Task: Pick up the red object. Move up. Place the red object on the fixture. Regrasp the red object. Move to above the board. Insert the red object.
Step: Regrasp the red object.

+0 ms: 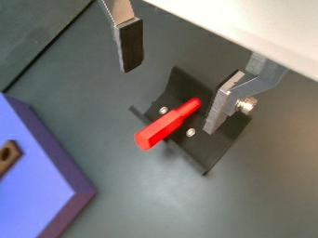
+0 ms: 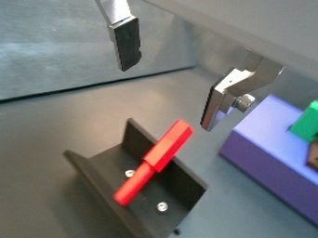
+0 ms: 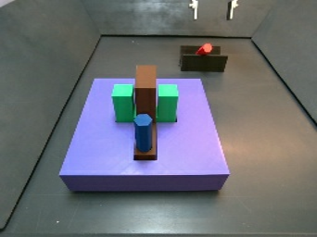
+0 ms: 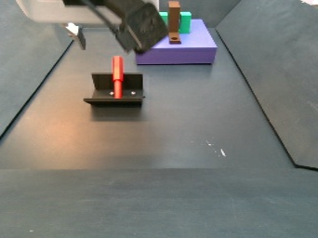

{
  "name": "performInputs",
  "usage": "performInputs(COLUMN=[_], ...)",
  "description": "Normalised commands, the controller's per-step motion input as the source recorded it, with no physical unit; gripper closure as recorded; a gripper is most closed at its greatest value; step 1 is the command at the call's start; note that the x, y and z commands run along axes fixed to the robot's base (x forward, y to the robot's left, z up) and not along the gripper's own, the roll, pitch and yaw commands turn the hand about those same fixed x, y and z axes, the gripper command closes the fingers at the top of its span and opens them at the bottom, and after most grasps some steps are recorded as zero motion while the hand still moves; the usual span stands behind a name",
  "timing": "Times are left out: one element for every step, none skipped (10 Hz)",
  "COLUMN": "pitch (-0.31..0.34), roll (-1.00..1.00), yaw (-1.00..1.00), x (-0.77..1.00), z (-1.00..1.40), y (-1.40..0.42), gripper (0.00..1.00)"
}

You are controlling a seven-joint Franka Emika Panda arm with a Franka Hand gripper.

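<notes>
The red object (image 1: 168, 124) is a short bright-red peg lying tilted on the fixture (image 1: 205, 149), one end propped against its upright wall. Both wrist views show it, and a side view has it (image 4: 118, 74) on the fixture (image 4: 115, 97) too. My gripper (image 1: 169, 97) hangs above the fixture, open, with nothing between its fingers (image 2: 125, 42). In a side view the gripper (image 3: 213, 13) is high above the red object (image 3: 206, 49). The board (image 3: 186, 153) is a purple-blue platform nearer that camera.
On the board stand a brown upright slab (image 3: 146, 86), green blocks (image 3: 122, 102) on either side of it and a blue hexagonal peg (image 3: 144, 132). The board's edge (image 2: 267, 163) lies close beside the fixture. Dark walls enclose the floor.
</notes>
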Motion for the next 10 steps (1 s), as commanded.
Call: performInputs(pitch=[-0.089, -0.071, -0.040, -0.006, 0.000, 0.000, 0.034, 0.111, 0.103, 0.071], roll=[1.00, 1.00, 1.00, 1.00, 1.00, 1.00, 1.00, 1.00, 1.00, 1.00], yaw=[0.22, 0.21, 0.18, 0.14, 0.10, 0.01, 0.00, 0.00, 0.00, -0.01], x=[0.00, 0.00, 0.00, 0.00, 0.00, 0.00, 0.00, -0.07, -0.04, 0.00], z=[0.04, 0.04, 0.03, 0.03, 0.02, 0.01, 0.03, 0.06, 0.06, 0.05], y=[-0.12, -0.13, -0.14, -0.17, -0.19, -0.23, -0.26, -0.27, -0.27, -0.27], gripper=[0.00, 0.00, 0.00, 0.00, 0.00, 0.00, 0.00, 0.00, 0.00, 0.00])
